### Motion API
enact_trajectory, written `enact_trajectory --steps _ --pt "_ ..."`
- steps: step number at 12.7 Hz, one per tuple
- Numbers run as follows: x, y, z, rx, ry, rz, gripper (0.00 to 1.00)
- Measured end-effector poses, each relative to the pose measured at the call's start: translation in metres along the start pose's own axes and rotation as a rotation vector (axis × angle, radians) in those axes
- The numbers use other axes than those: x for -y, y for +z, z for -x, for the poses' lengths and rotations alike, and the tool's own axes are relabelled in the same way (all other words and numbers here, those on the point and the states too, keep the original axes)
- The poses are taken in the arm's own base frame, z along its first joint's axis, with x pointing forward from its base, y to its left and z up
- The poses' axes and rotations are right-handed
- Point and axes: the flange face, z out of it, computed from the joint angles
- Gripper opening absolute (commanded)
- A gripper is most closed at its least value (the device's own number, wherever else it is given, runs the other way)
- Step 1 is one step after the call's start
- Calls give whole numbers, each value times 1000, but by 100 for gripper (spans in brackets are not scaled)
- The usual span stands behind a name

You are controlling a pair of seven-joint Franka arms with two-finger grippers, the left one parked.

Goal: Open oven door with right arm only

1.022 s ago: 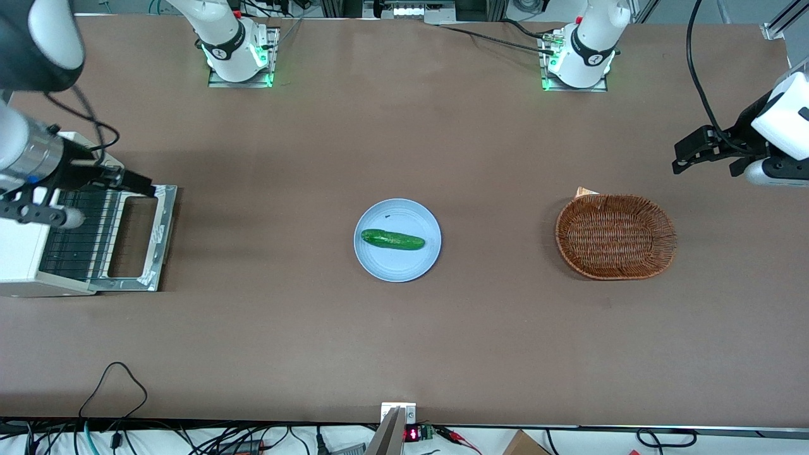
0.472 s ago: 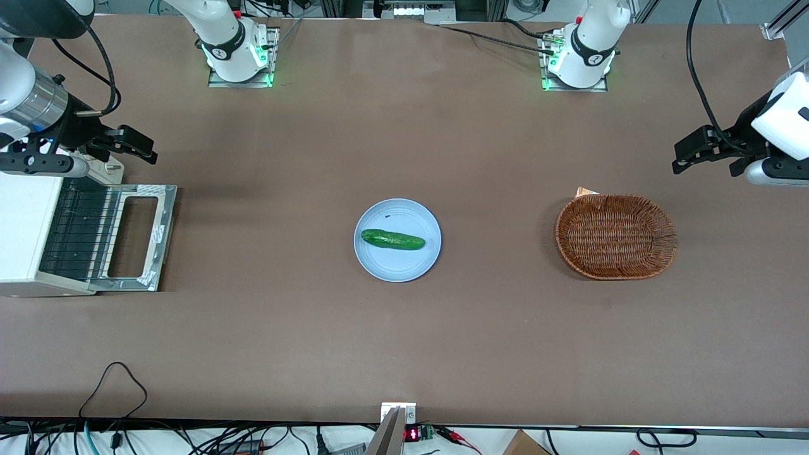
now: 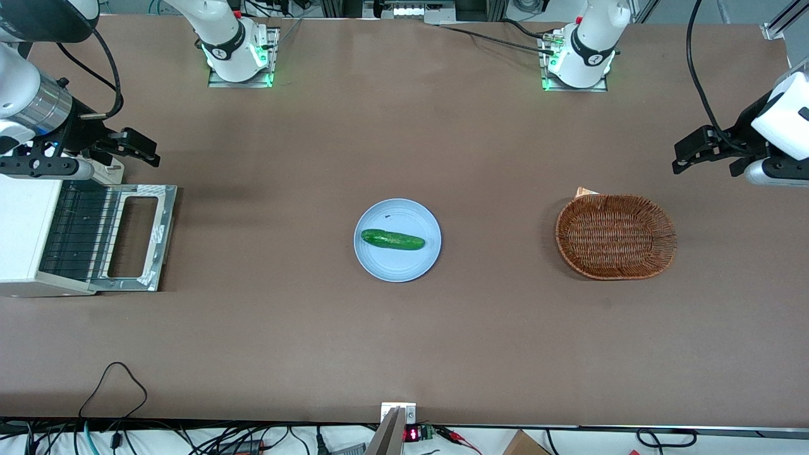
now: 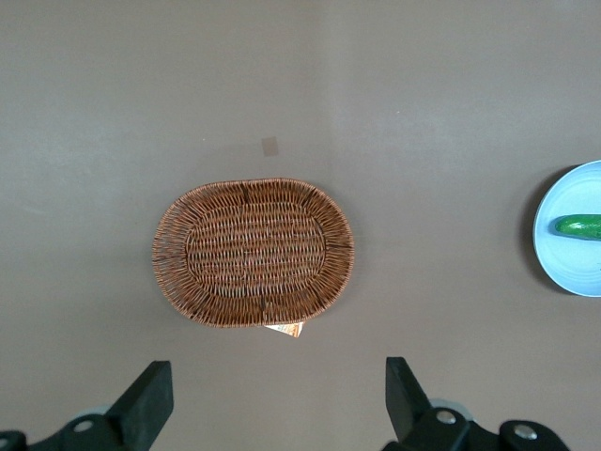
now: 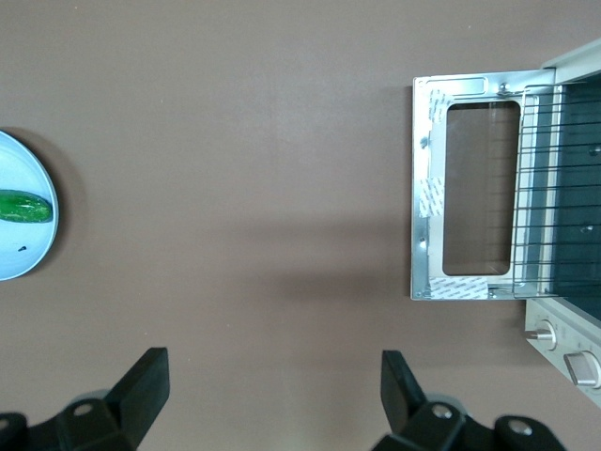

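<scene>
The oven door point(image 3: 134, 237) lies folded down flat on the brown table point(image 3: 404, 354), at the working arm's end. It sticks out from the front of the cream-white oven point(image 3: 22, 237) toward the middle of the table, where the plate point(image 3: 397, 265) sits. Its long side runs from nearer the front camera to farther from it. The door is a shiny silver frame around a see-through window, with strips of pale tape on the frame. Thin wire bars of a rack point(image 5: 545, 183) show inside the open oven, and two round silver knobs point(image 5: 563, 349) sit on the oven's front. The right arm point(image 3: 28, 104) is up over the table, farther from the front camera than the oven. Its gripper point(image 3: 140, 146) hangs in the air, touching nothing, with its two black fingers point(image 5: 141, 381) spread wide apart. A second ago the gripper was right over the door's edge; now it is off the door, in almost the same spot as half a second ago. The round pale blue plate holds a bumpy green cucumber point(image 3: 392, 239). An oval woven brown basket point(image 3: 615, 236) lies toward the parked arm's end.
</scene>
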Motion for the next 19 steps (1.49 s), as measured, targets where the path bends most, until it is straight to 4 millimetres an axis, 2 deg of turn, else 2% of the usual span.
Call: enact_trajectory --steps 5,10,13,19 --pt "1 0 -11 0 2 4 100" --pt "-1 -3 -11 -2 6 3 100" --pt "-22 -3 -13 -3 43 3 100" --pt "-16 0 -15 3 34 4 100"
